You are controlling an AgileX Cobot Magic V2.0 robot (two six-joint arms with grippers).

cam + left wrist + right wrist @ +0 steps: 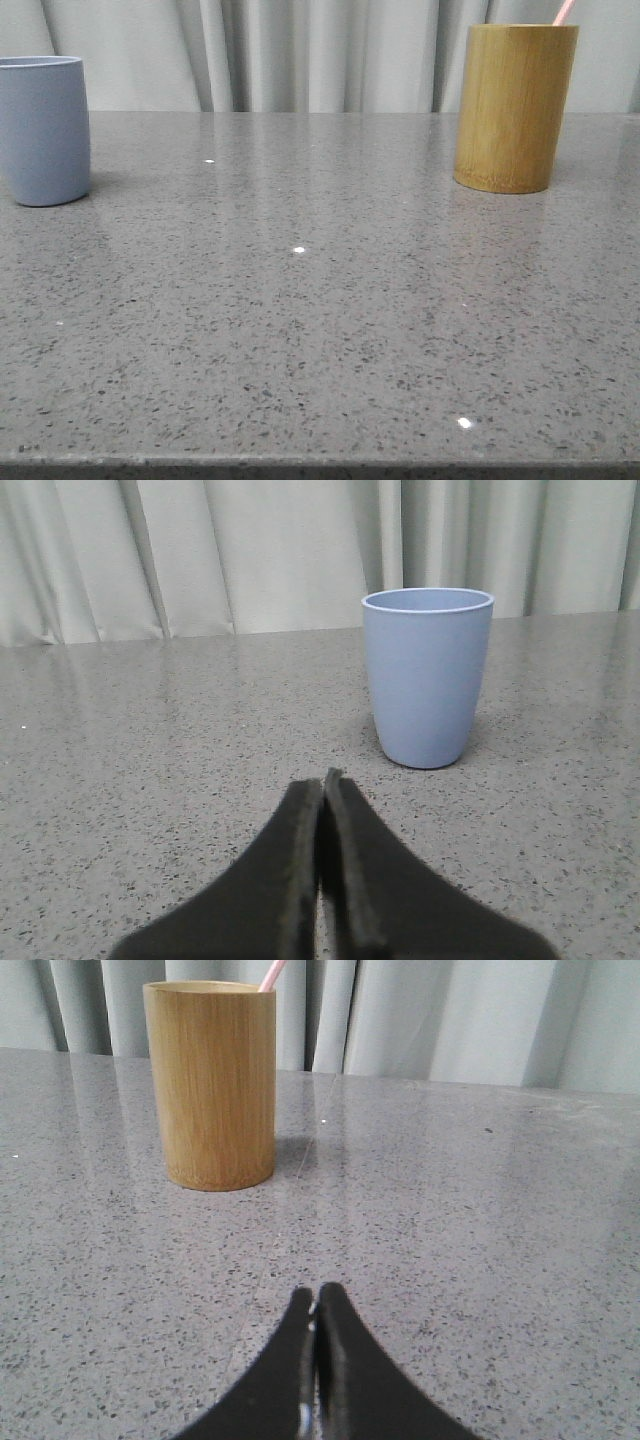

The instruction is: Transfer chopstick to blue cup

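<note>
Table: we see a grey speckled table (300,330) with pale curtains (300,50) behind it.
Cup: our blue cup (42,130) stands upright at the far left.
Holder: a bamboo holder (512,107) stands well apart, at the far right.
Chopstick: the pink chopstick (564,12) stands inside the holder, tilted.
Left hand: our left hand (322,785) is clenched on nothing, near the cup.
Right hand: our right hand (315,1300) is clenched, empty too.

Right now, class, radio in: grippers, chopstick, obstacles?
Left gripper shut, right gripper shut, both empty. Chopstick in bamboo holder. Blue cup upright. Nothing between.
</note>
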